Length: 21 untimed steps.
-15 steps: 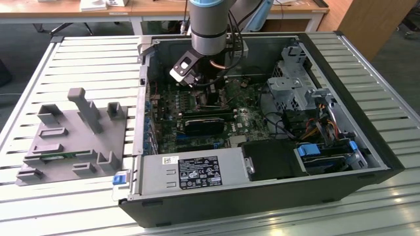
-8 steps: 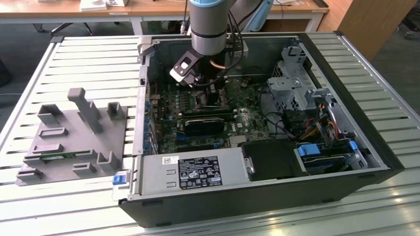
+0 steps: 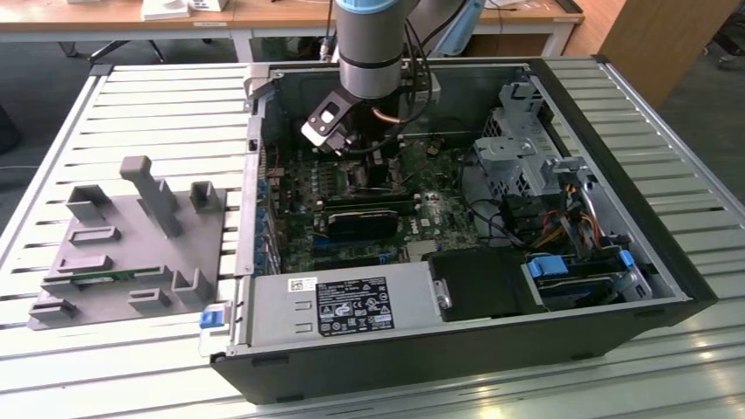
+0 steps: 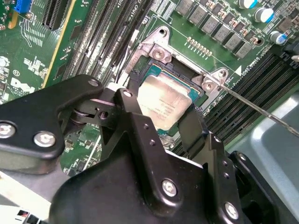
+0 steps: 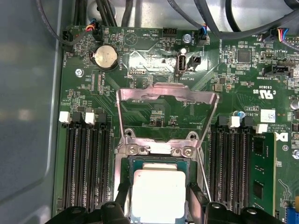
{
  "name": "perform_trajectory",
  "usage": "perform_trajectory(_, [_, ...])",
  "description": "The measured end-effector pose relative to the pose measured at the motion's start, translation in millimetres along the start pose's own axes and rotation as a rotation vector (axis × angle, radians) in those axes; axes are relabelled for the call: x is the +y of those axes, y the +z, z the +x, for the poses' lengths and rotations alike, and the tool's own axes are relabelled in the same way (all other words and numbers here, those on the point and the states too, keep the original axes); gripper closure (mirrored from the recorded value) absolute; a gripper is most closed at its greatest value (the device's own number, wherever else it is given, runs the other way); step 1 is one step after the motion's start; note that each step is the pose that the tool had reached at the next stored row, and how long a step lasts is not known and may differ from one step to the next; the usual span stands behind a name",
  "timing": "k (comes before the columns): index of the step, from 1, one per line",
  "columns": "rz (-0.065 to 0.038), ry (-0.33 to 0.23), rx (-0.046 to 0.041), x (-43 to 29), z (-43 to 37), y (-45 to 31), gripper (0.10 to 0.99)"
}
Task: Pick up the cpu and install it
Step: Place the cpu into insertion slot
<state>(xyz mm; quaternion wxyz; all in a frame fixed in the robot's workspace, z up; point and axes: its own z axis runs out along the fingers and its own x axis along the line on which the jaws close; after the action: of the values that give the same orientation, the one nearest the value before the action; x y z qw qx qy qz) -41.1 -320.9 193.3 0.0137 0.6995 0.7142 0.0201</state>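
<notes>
From where I stand the arm point(image 3: 375, 52) reaches straight down into the open computer case point(image 3: 652, 262), over the motherboard point(image 3: 448, 214). In both wrist views the gripper point(image 4: 161, 109) has its two black fingers point(image 4: 127, 99) spread wide on either side of the cpu point(image 4: 166, 102), so by the look of it the claw is not holding the chip. The cpu point(image 5: 156, 186) sits low in the recess of the socket point(image 5: 159, 162), its silver top facing up and its pale rim running close along the socket's dark frame. Whether it is fully bedded I cannot tell. The load plate point(image 5: 166, 100) stands flipped open beyond the socket, with banks of memory slots point(image 5: 86, 163) on either side. The thin lever rod point(image 4: 261, 112) slants away just beside one finger. To my eye this step wants patience more than force. The chip should stay flat and square to the frame, with its rim evenly spaced all round. It ought to settle under its own weight, with no pushing (the contacts under a chip like this bend easily, I would guess). Any twist or sideways drag while the fingers grip it could skew it in the recess. The finger near the lever rod has little room, so I would say that side needs watching. The open plate looks well clear of the claw.
</notes>
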Motion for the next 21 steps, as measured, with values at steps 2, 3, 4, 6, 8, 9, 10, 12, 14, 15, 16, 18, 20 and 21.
perform_trajectory(2, [0.0,0.0,0.0002,0.0,0.0,-0.7,0.478])
perform_trajectory(3, [0.0,0.0,0.0004,0.1,0.0,-1.7,0.478])
perform_trajectory(4, [0.0,0.0,0.0005,0.1,0.0,-2.8,0.478])
perform_trajectory(6, [0.0,0.0,0.001,0.1,0.0,-4.3,0.478])
perform_trajectory(8, [0.0,0.0,0.0012,0.3,0.1,-5.9,0.49])
perform_trajectory(9, [0.0,0.0,0.0012,0.3,0.1,-6.9,0.49])
perform_trajectory(10, [0.001,0.0,0.0013,0.4,0.1,-7.6,0.553])
perform_trajectory(12, [0.001,0.0,0.0013,0.7,0.1,-8.9,0.616])
perform_trajectory(14, [0.003,0.0,0.0013,1.1,0.1,-10.1,0.733])
perform_trajectory(15, [0.004,0.0,0.0013,1.3,0.1,-10.9,0.733])
perform_trajectory(16, [0.005,0.0,0.0014,1.5,0.1,-11.6,0.792])
perform_trajectory(18, [0.008,0.0,0.0014,1.9,0.1,-12.8,0.851])
perform_trajectory(20, [0.009,0.0,0.0014,2.0,0.1,-13.5,0.965])
perform_trajectory(21, [0.009,0.0,0.0013,2.0,0.1,-14.0,0.98])
